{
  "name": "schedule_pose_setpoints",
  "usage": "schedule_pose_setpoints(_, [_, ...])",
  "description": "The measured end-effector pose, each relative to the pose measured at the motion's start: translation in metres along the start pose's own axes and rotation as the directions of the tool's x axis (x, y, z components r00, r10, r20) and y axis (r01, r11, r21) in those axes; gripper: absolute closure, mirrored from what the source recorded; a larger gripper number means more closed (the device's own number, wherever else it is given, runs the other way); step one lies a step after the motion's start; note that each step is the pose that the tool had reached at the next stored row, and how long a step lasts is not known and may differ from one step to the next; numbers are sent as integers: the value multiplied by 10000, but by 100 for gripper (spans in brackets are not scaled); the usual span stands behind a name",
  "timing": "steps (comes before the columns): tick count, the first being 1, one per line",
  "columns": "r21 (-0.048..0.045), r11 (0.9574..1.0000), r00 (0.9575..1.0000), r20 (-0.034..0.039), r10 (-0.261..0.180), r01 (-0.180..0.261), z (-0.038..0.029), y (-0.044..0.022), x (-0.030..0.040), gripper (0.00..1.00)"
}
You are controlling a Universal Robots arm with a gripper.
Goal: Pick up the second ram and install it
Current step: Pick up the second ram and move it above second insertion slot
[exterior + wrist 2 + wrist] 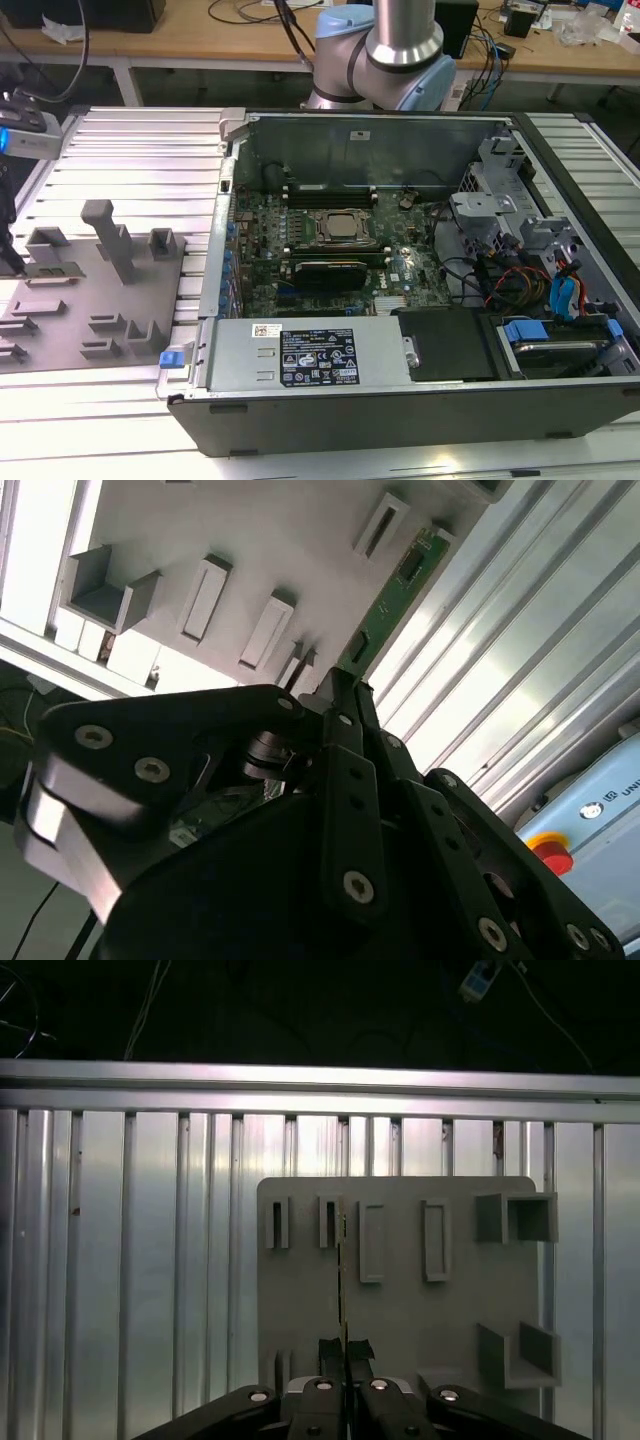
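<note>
The second ram (392, 588) is a narrow green board with dark chips, and it sticks out from between my black fingertips. My gripper (338, 688) is shut on one end of it. In the first wrist view the ram (342, 1260) shows edge-on as a thin line running away from the shut gripper (345, 1352), over the grey holder tray (400, 1310). In the exterior view the gripper (9, 245) hangs at the far left edge above the tray (60, 330), well apart from the motherboard (330, 245) in the open computer case.
Upright blocks (110, 240) rise from the tray. The case's metal wall (222, 230) stands between tray and motherboard. Black memory slots (330, 188) flank the processor; a green strip (330, 263) lies in the nearer bank. Cables and drive cages (530, 270) crowd the case's right. Ribbed aluminium (140, 150) surrounds everything.
</note>
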State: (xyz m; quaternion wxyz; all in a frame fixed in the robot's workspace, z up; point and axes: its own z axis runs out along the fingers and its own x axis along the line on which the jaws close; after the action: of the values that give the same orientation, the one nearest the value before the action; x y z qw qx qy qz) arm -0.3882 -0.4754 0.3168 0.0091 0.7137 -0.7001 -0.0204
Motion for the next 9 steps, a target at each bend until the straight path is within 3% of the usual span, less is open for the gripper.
schedule_pose_setpoints(9, [1, 10000, 10000, 0, 0, 0, -110, 4, -2, 87])
